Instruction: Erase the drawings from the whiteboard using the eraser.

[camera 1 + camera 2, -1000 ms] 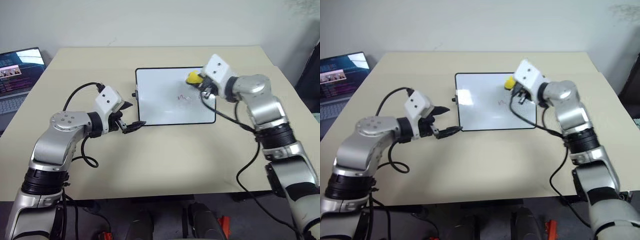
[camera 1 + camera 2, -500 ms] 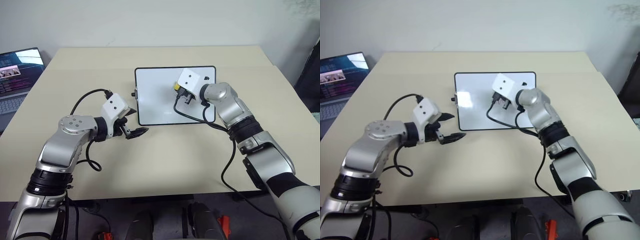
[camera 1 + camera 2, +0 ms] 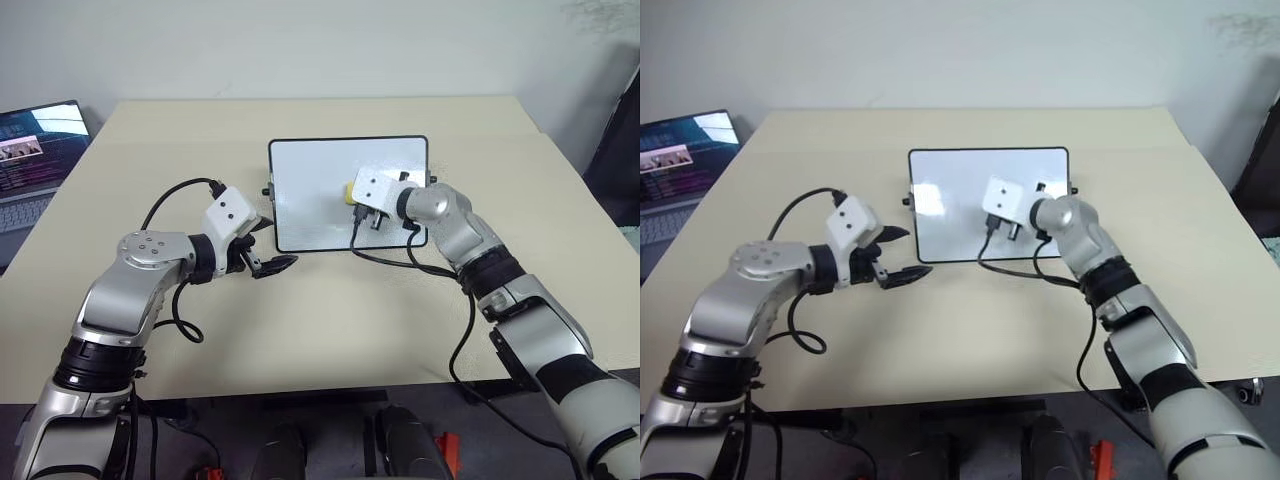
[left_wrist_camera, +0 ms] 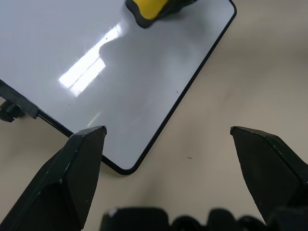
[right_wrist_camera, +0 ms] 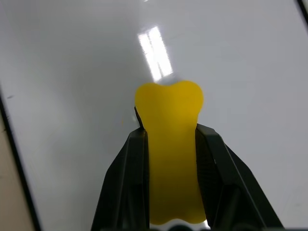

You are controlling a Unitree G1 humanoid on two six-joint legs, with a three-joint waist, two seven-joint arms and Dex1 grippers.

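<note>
The whiteboard (image 3: 320, 195) had a smooth, glossy white surface that mirrored bright window glare, bordered by a thin black frame of plastic appearance. The eraser (image 5: 171, 144) was a yellow block with a smooth, matt, soft-looking finish and a dark lower face. The fingers (image 5: 127, 187) of the right gripper (image 5: 171, 137) were black, smooth and slightly shiny, as of hard plastic; those of the left gripper (image 4: 166, 139) appeared the same, with a duller sheen. The worktop (image 3: 350, 320) was beige, matt and even, resembling laminate.
</note>
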